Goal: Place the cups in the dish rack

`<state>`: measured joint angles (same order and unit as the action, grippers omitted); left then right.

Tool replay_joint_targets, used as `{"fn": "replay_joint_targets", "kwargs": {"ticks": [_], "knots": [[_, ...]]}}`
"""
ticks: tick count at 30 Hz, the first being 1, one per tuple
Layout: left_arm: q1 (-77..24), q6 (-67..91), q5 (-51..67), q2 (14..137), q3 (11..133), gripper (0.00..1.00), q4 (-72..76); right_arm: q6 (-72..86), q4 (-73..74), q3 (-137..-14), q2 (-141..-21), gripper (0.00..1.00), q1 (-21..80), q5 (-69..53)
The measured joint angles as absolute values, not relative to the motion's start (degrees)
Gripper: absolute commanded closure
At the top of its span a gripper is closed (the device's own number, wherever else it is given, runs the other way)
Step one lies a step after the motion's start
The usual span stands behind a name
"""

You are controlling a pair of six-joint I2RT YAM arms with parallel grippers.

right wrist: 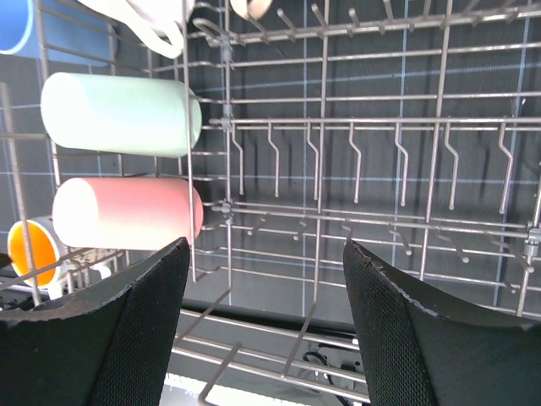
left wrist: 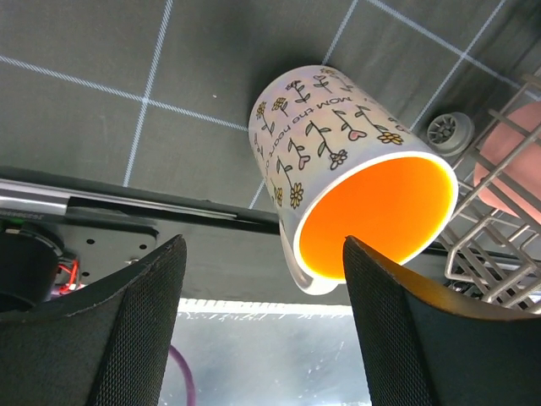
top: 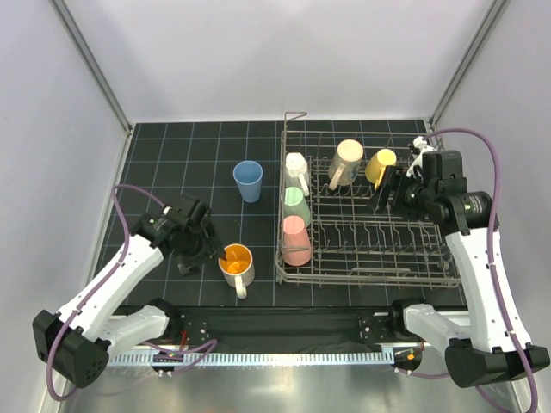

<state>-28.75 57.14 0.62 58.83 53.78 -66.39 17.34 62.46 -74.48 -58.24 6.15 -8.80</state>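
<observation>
A white flowered mug with an orange inside [top: 236,261] stands on the mat left of the dish rack [top: 430,277]. My left gripper [top: 200,256] is open just left of it. In the left wrist view the mug [left wrist: 325,135] is just beyond the open gripper [left wrist: 264,326], with its rim by one fingertip [left wrist: 363,271]. A blue cup [top: 248,181] stands on the mat. White [top: 296,163], pale green [top: 296,205], pink [top: 296,242], cream [top: 347,160] and yellow [top: 380,165] cups are in the rack. My right gripper [top: 389,196] is open and empty above the rack [right wrist: 355,127].
The mat is black with a grid [top: 172,155], inside white walls. The rack's right half has rows of bare upright tines [right wrist: 397,161]. The right wrist view shows the pale green [right wrist: 118,114] and pink [right wrist: 127,213] cups lying side by side. A black rail [top: 284,323] runs along the near edge.
</observation>
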Motion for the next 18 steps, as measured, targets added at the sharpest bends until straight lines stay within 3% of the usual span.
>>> {"fn": "replay_joint_targets", "kwargs": {"ticks": [12,18], "knots": [[-30.7,59.6,1.3,61.4,49.1,0.29,-62.9,17.9,63.4,-75.4,-57.8,0.26,6.2,-9.4],[-30.7,59.6,1.6,66.0,48.3,0.40,-58.7,18.4,63.4,-73.8,-57.3,0.26,6.2,-9.9]]}}
